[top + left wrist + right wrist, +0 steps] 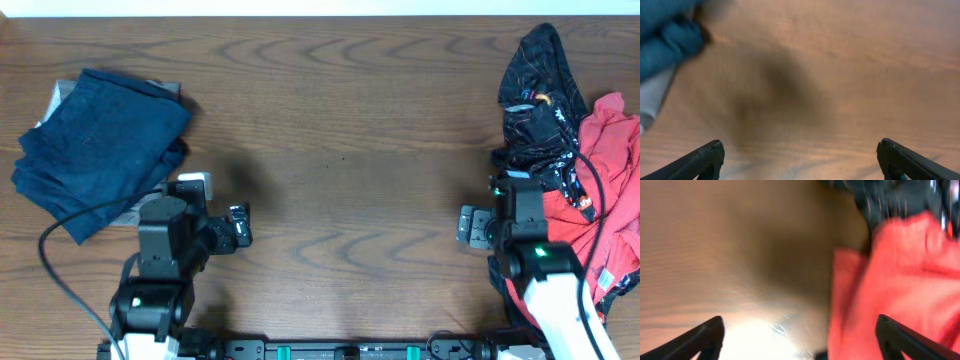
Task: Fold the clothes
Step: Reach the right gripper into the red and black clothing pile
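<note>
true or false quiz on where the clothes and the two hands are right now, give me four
1. The navy-blue garments sit in a folded pile on the robot's left side of the table. True.
2. The left hand is gripping that pile. False: it is open over bare wood.
3. The coral-red T-shirt lies crumpled against the black garment. True.
4. The right hand is shut on the T-shirt. False: it is open, gripping nothing.
</note>
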`<state>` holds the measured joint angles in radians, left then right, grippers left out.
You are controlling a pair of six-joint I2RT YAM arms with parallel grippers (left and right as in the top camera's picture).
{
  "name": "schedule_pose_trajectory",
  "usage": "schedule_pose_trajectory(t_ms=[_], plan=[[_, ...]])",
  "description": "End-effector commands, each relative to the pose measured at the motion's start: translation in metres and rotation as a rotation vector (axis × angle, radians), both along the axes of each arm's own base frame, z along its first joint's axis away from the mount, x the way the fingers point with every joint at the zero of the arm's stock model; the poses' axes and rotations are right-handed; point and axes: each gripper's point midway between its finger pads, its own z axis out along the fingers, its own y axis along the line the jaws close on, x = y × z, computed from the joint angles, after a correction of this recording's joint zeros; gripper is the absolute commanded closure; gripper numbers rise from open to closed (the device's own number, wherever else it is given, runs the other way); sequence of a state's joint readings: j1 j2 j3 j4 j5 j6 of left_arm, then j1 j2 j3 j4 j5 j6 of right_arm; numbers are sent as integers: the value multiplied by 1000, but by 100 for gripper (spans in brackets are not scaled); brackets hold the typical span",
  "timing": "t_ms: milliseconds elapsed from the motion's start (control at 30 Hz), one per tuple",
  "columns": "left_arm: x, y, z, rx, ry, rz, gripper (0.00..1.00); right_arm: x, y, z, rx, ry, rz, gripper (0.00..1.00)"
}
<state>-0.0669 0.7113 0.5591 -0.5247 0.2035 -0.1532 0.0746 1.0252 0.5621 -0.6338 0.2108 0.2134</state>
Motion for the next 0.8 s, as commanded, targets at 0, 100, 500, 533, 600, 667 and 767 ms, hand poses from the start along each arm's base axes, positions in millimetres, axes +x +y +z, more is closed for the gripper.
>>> schedule_pose_trajectory(t_ms=[0, 100, 500, 533, 600, 667, 767], plan=[[2, -5, 1, -26, 17, -20, 2, -9, -32, -12, -48, 54, -251, 9], [2, -5, -3, -25, 34, -20, 2, -17, -42, -31, -46, 132, -330, 14], [3, -5, -4, -25, 39, -19, 2, -23, -53, -69, -52, 265, -379, 99], [3, -5, -4, -25, 39, -20, 2, -21, -53, -67, -50, 256, -380, 99], [3, -5, -4, -25, 38, -20, 2, -15, -54, -59, -47, 226, -383, 99], [3, -5, -4, -25, 37, -20, 2, -4, -57, -41, -40, 177, -394, 99], [4, -5, -3, -25, 31, -20, 2, 16, -67, 4, -37, 71, -400, 99]])
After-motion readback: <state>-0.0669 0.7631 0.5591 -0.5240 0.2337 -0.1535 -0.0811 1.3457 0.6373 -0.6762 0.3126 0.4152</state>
